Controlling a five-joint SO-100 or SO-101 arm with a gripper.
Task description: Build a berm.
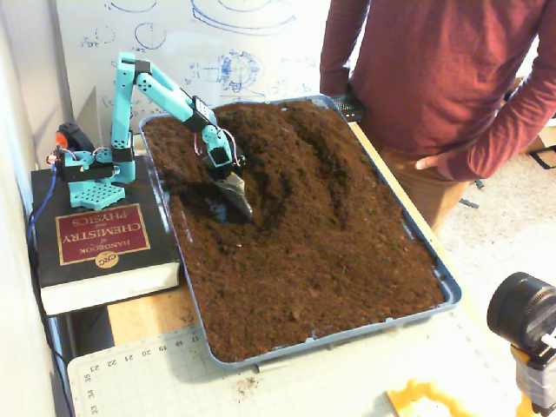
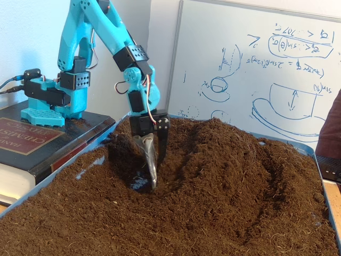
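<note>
The teal arm [image 1: 161, 91] reaches in from the tray's [image 1: 447, 291] left rim, its gripper [image 1: 236, 195] carrying a grey scoop blade dug into the soil beside the berm [image 2: 213, 136]. The jaws look nearly closed, though I cannot tell for sure. The berm runs along the tray's far half, toward the whiteboard edge. The near half is flat soil with open room. A man [image 1: 434, 78] stands at the right rim.

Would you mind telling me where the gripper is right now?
In both fixed views the gripper is dug into the soil near the tray's arm-side edge, just beside the berm.
</note>
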